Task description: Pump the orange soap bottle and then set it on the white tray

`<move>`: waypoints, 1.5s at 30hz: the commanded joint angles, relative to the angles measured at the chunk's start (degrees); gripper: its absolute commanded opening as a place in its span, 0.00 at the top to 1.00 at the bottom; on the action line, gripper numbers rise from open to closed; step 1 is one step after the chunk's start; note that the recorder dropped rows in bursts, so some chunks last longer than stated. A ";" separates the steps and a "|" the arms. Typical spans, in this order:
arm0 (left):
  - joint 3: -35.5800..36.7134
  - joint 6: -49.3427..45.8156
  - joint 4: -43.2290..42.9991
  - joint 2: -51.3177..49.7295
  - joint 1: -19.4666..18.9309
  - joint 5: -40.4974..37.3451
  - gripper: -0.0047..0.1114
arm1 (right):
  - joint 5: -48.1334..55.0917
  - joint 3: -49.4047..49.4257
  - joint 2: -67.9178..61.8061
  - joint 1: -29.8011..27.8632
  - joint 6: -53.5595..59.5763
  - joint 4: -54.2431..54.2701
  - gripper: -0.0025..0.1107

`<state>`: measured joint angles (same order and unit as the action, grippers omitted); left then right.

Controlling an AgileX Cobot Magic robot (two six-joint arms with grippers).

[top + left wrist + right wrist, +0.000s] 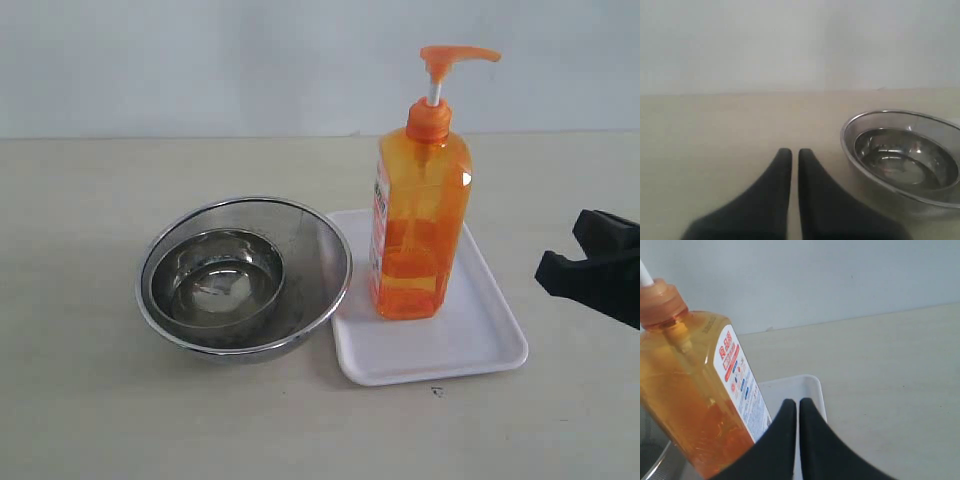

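The orange soap bottle [420, 225] stands upright on the white tray [480, 335], its pump head raised on the white stem. The right wrist view shows the orange soap bottle [690, 390] close beside the tray's rim [812, 390]. My right gripper [590, 265] hangs to the right of the tray, apart from the bottle, shut with nothing between its fingers; in its own wrist view the right gripper [794, 402] has both tips together. My left gripper [791, 152] is shut and empty over bare table, to one side of the steel bowl; it is out of the exterior view.
A large steel bowl [320, 235] with a smaller steel bowl [215, 275] nested inside sits left of the tray, touching its edge. The steel bowl [900, 155] also lies near my left gripper. A pale wall rises behind the beige table.
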<state>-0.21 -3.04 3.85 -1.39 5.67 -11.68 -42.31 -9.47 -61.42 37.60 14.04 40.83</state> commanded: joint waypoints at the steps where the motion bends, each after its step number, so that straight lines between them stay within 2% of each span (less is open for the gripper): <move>1: 0.21 1.23 -0.30 0.42 -1.89 -5.45 0.92 | -0.24 0.35 0.20 0.04 -0.04 -0.21 0.98; 4: 0.21 3.77 0.12 0.42 -2.76 -6.30 0.92 | -0.24 0.35 0.20 0.04 -0.04 -0.21 0.98; 39: 0.21 3.47 0.12 0.42 -2.75 -6.19 0.92 | -0.17 0.35 0.20 0.04 2.41 0.20 0.98; 42: 0.21 3.47 0.12 0.42 -2.75 -6.19 0.92 | 6.93 0.35 3.07 -1.58 8.40 0.91 0.98; 45: 0.21 3.47 0.12 0.42 -2.75 -6.19 0.92 | 18.05 0.35 9.54 -8.62 10.15 0.58 0.98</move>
<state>-0.21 0.00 3.85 -1.39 3.07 -17.82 -32.93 -9.47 -57.12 34.35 21.31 41.43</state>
